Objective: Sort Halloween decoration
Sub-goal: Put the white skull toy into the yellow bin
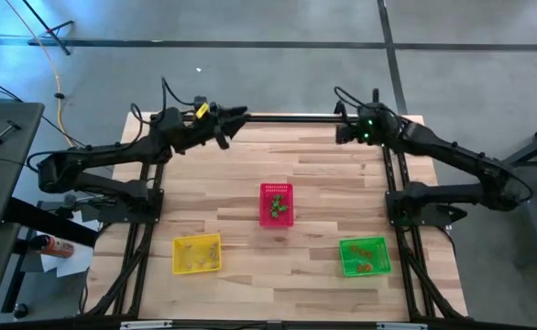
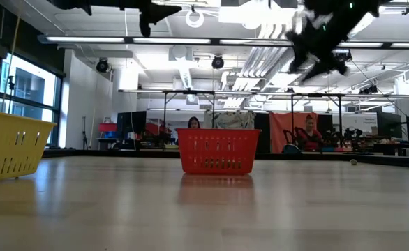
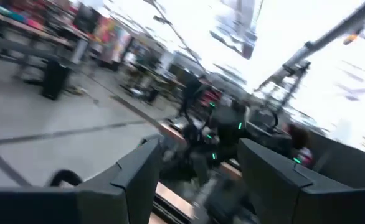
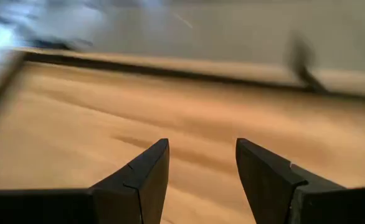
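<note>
We see left gripper point(image 1: 236, 115) upper left of centre, right gripper point(image 1: 340, 131) upper right, both spread, empty. Halloween decoration point(image 1: 279, 209) sits in baskets: red point(image 1: 276, 192) centre, yellow point(image 1: 196, 254) lower left, green point(image 1: 365, 256) lower right.

Right gripper point(image 4: 201, 180) hangs above the pale wooden tabletop point(image 4: 76, 118), its two dark fingers point(image 4: 142, 180) spread apart with nothing between them, and a dark rail point(image 4: 170, 73) lines the table's edge ahead.
</note>
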Motion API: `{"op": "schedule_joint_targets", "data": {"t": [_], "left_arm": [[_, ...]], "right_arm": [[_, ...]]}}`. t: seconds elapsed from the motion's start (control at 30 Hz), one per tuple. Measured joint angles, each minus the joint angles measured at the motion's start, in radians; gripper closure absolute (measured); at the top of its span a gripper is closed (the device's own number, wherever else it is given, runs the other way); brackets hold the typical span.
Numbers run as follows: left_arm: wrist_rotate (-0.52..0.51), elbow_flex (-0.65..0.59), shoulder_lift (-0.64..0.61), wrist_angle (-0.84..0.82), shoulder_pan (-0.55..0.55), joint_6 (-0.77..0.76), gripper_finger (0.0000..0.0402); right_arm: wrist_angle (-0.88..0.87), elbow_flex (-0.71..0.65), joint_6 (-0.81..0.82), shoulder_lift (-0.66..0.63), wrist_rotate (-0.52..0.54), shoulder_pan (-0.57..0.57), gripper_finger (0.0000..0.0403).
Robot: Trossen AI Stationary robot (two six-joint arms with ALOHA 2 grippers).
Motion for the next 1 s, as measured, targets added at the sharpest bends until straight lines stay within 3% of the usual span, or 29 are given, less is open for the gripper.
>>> {"op": "schedule_joint_targets", "data": {"t": [0.13, 0.23, 0.6, 0.83, 1.0], "left_arm": [[0.007, 0.0, 0.0, -0.006, 0.069, 0.0, 0.0197], [0.084, 0.0, 0.0, -0.013, 0.138, -0.011, 0.0197], [0.442, 0.0, -0.001, -0.163, 0.312, 0.002, 0.0198], [0.552, 0.0, -0.001, -0.225, 0.369, 0.017, 0.0197], [0.605, 0.0, -0.001, -0.225, 0.387, -0.008, 0.0197]], "right_arm": [[-0.25, -0.004, 0.112, 0.062, -0.016, -0.151, 0.0221], [-0.341, -0.006, 0.154, 0.129, -0.027, -0.237, 0.0221], [-0.421, -0.006, 0.137, 0.422, -0.127, -0.29, 0.0221], [-0.4, -0.013, 0.196, 0.435, -0.137, -0.315, 0.0221], [-0.379, -0.14, 0.218, 0.397, -0.182, -0.376, 0.0221]]}}
